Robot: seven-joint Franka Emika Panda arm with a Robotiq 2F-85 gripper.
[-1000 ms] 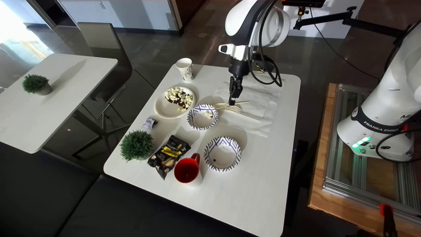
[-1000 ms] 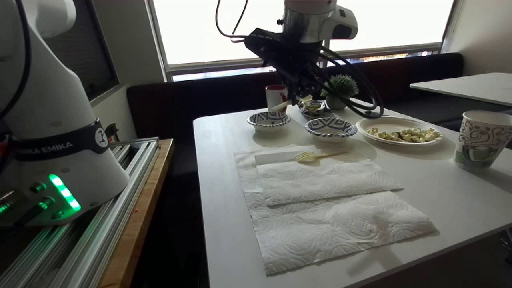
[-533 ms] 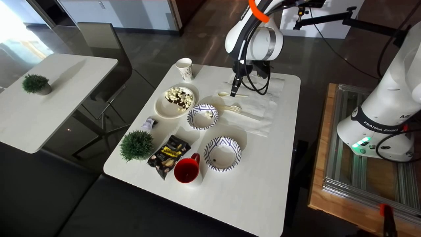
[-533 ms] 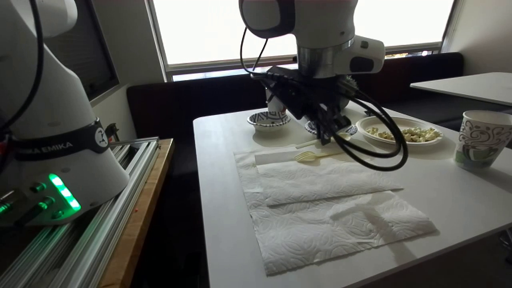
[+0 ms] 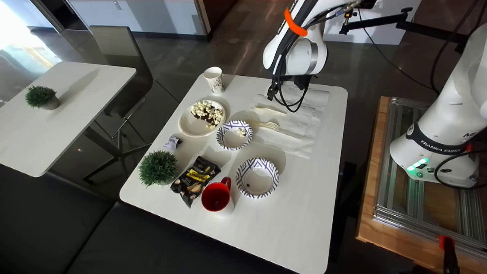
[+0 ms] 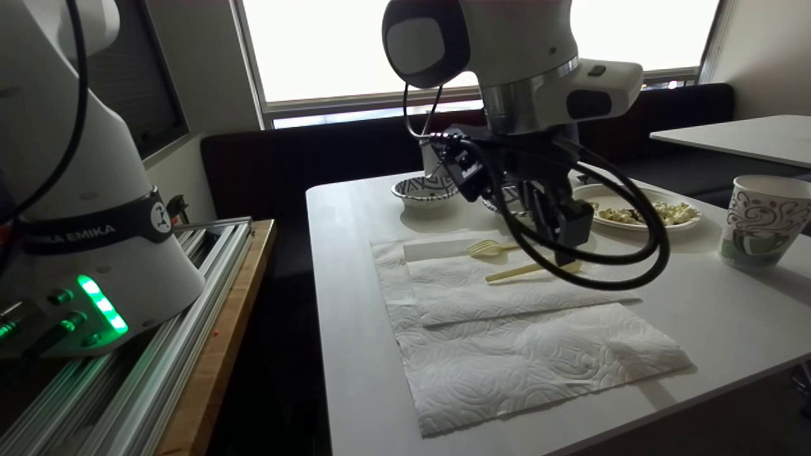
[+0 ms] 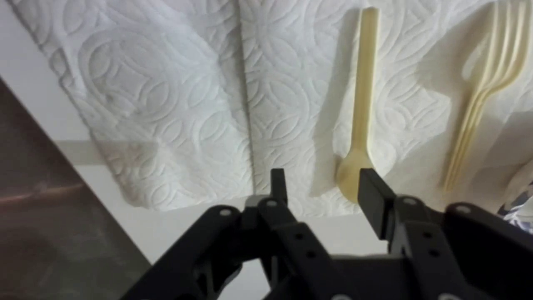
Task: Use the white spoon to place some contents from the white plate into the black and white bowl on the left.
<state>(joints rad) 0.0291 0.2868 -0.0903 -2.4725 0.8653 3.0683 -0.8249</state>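
Note:
The white spoon (image 7: 365,83), pale cream, lies on the paper towels beside the fork; it also shows in both exterior views (image 5: 271,110) (image 6: 514,272). My gripper (image 7: 324,187) is open and empty above the spoon's head; one finger overlaps the head in the wrist view. The gripper shows in both exterior views (image 5: 271,94) (image 6: 566,247). The white plate (image 5: 186,123) holds the contents (image 5: 205,112), popcorn with dark bits. The smaller black and white bowl (image 5: 224,142), beside the plate, holds a few popcorn pieces; in an exterior view my gripper partly hides it.
A larger striped bowl (image 5: 257,179) has a dark crumb in it. A fork (image 7: 479,96) lies on the paper towels (image 6: 519,342). A paper cup (image 5: 215,80), a red-lined mug (image 5: 216,198), a black snack bag (image 5: 196,177) and a potted plant (image 5: 158,167) also stand on the table.
The arm has moved away from the bowls to over the paper towels. The spoon, held at the gripper one second ago, now lies on the towels, and the gripper is open above it.

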